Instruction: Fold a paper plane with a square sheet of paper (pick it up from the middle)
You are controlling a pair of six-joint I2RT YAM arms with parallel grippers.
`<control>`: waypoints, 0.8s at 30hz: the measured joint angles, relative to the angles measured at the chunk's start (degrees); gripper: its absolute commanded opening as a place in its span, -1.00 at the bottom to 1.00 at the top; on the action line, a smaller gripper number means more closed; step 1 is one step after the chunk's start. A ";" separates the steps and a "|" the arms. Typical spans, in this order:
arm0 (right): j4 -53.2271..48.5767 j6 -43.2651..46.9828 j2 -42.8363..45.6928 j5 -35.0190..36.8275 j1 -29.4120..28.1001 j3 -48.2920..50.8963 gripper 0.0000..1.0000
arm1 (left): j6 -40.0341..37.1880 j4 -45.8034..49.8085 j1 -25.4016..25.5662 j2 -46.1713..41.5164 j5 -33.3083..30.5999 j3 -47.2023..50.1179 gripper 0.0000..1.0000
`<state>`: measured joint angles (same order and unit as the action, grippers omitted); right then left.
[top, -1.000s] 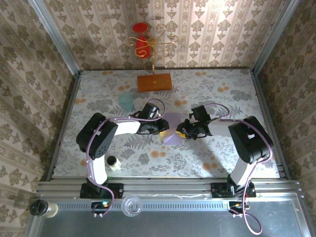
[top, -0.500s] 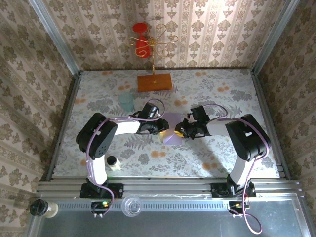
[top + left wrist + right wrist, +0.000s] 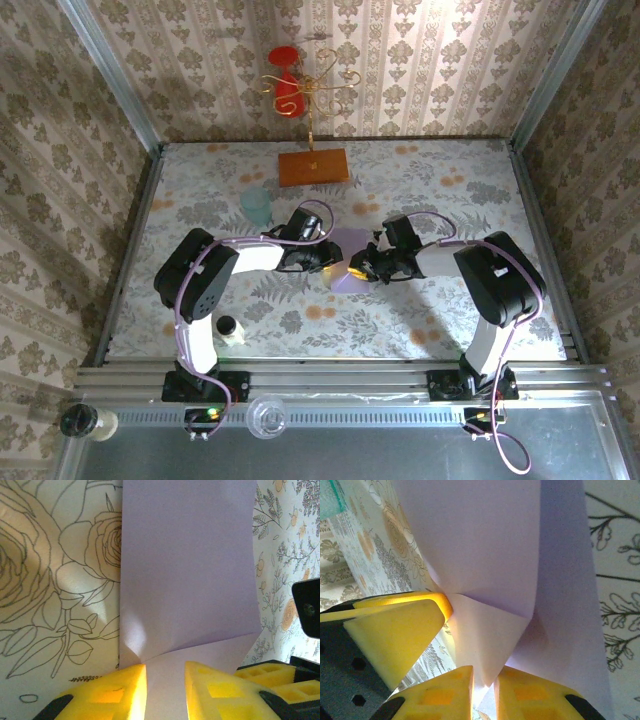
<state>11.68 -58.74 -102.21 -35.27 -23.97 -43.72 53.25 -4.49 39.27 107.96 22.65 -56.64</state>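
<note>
The square sheet of paper [image 3: 346, 243] lies pale lilac on the flowered tablecloth between my two grippers, with its near part lifted into a flap. In the left wrist view the sheet [image 3: 185, 570] runs down to my left gripper [image 3: 165, 690], whose yellow fingers stand a little apart on either side of the raised flap, which faces the camera flat and unpinched. From above, the left gripper [image 3: 329, 264] is at the sheet's near left edge. My right gripper [image 3: 358, 268] [image 3: 483, 695] has its jaws drawn to a narrow slit on the pointed tip of the folded flap [image 3: 485, 645].
An orange-brown wooden board [image 3: 313, 167] lies at the back, with a gold wire stand [image 3: 305, 88] behind it. A pale teal cup [image 3: 256, 206] stands left of the paper. A small bottle [image 3: 228, 328] sits by the left arm's base.
The right gripper has slid a little leftward onto the paper's near corner and its jaws have narrowed. The left gripper has stayed put.
</note>
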 measured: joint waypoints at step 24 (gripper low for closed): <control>1.03 6.64 4.59 0.09 0.02 0.24 -0.86 | -0.20 -9.70 -2.91 -14.29 -4.74 11.63 0.22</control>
<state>12.71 -52.10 -97.62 -35.18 -23.94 -43.48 53.06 -14.20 36.36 93.67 17.91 -45.01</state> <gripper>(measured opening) 0.073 0.553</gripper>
